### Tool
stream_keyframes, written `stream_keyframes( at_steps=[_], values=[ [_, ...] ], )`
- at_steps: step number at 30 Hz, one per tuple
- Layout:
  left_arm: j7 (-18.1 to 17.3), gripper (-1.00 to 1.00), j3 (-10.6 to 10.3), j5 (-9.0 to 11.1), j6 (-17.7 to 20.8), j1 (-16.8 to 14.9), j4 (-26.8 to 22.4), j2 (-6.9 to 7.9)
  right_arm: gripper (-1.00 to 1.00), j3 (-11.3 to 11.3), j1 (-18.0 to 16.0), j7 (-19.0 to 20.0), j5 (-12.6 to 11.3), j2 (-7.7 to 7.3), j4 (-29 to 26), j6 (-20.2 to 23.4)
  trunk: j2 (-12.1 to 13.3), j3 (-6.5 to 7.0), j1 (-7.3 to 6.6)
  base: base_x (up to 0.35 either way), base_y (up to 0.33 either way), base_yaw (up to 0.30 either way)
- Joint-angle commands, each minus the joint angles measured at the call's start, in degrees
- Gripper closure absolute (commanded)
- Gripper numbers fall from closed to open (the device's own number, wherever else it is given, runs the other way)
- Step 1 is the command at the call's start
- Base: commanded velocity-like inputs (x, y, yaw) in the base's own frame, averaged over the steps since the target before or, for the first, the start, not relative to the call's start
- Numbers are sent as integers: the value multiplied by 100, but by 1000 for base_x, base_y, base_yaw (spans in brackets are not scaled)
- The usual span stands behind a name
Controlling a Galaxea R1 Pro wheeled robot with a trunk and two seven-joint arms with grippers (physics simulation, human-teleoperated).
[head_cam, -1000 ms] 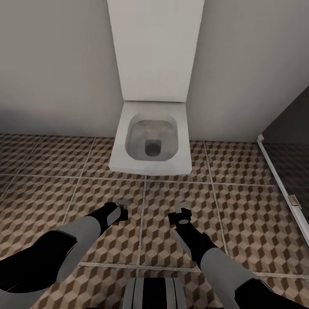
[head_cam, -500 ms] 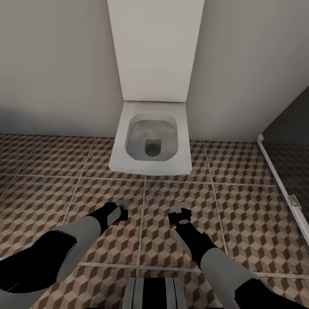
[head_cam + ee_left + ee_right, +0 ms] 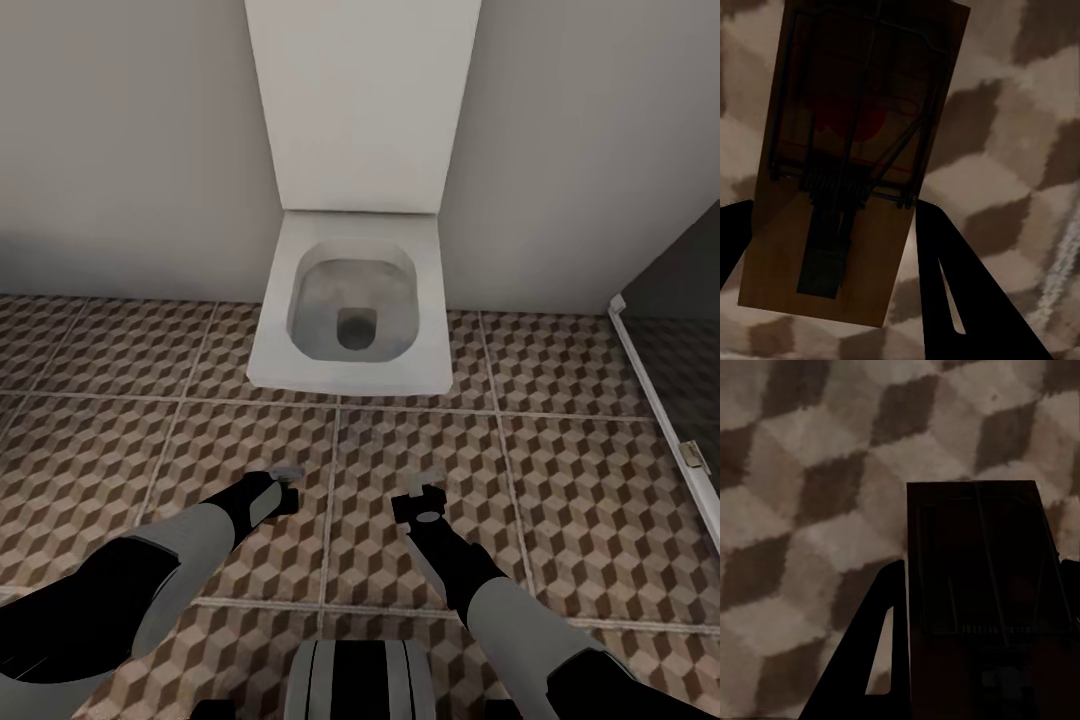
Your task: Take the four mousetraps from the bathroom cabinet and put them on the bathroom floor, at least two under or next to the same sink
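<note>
Brown wooden mousetrap (image 3: pixel 847 165) pinched in the left hand (image 3: pixel 287 488), another mousetrap (image 3: pixel 979 600) pinched in the right hand (image 3: pixel 425 495), both over the bathroom floor (image 3: pixel 560 480) before the toilet (image 3: pixel 350 315).

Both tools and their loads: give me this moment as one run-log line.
left tool: shut on mousetrap | right tool: shut on second mousetrap | both above bathroom floor | ahead: toilet | sink: unseen
</note>
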Motion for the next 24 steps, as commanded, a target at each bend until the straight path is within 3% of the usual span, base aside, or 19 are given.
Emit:
stream_keyframes(
  at_steps=[1, 24],
  values=[
    [15, 100, -48, 40, 35, 0, -13, 0, 100, 47, -3, -39, -60, -5, -9, 29, -3, -26, 1, 0, 0, 0],
    [15, 100, -54, 38, 35, 4, -13, 0, 100, 47, -3, -30, -66, -5, -9, 29, -4, -103, 4, 0, 0, 0]
  ],
)
